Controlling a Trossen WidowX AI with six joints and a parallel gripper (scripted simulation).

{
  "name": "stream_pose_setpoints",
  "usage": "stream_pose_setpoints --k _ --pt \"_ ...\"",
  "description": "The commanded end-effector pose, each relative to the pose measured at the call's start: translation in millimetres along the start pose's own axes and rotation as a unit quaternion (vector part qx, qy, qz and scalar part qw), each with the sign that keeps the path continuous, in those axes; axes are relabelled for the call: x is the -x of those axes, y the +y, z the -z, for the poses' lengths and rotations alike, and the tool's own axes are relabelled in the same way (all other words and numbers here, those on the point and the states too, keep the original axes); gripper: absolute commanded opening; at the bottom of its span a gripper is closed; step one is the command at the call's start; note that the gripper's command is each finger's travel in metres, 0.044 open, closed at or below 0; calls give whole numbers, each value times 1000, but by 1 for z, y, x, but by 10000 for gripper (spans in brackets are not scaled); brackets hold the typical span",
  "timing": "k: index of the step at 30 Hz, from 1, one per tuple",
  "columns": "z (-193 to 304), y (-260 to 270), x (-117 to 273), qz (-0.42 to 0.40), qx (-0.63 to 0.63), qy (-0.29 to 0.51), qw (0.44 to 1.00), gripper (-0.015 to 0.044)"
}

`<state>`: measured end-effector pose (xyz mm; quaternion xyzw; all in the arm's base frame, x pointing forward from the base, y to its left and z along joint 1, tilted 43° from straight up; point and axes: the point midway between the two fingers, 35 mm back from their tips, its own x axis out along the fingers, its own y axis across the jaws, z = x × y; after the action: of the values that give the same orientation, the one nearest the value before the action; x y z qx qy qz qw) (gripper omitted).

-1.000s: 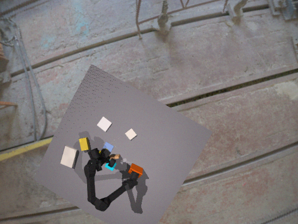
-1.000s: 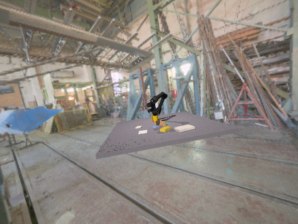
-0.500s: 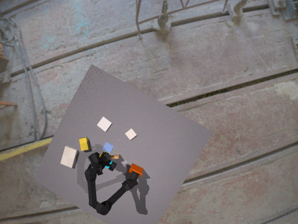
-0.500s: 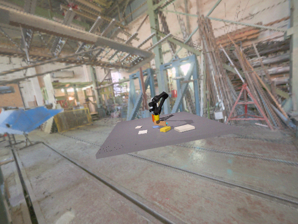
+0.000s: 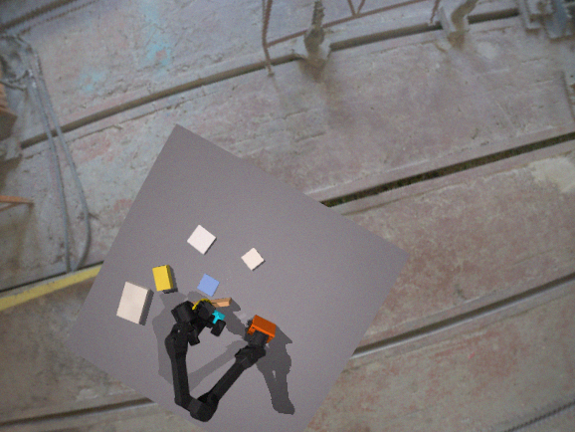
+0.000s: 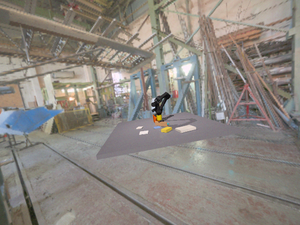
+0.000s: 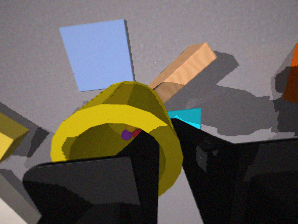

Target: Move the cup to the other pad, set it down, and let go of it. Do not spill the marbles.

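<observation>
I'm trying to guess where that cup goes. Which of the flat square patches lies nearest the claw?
The cyan flat square pad, just beyond the claw holding the yellow round cup. The two whitish squares lie farther out.

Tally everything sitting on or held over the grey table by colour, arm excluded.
White flat pieces: 3
Yellow: 2, the block and the cup held in the hand
Blue pad: 1
Cyan pad: 1
Tan wooden block: 1
Marbles visible in the cup: 2, purple and red
Total: 10
</observation>
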<state>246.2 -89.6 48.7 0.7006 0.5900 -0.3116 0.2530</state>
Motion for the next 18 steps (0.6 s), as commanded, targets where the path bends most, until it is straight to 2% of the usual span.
stream_pose_setpoints --k 1,18 --pt "8 -4 2 -3 -1 0 1000 0" --pt "33 -23 2 -3 -2 1 1000 0"
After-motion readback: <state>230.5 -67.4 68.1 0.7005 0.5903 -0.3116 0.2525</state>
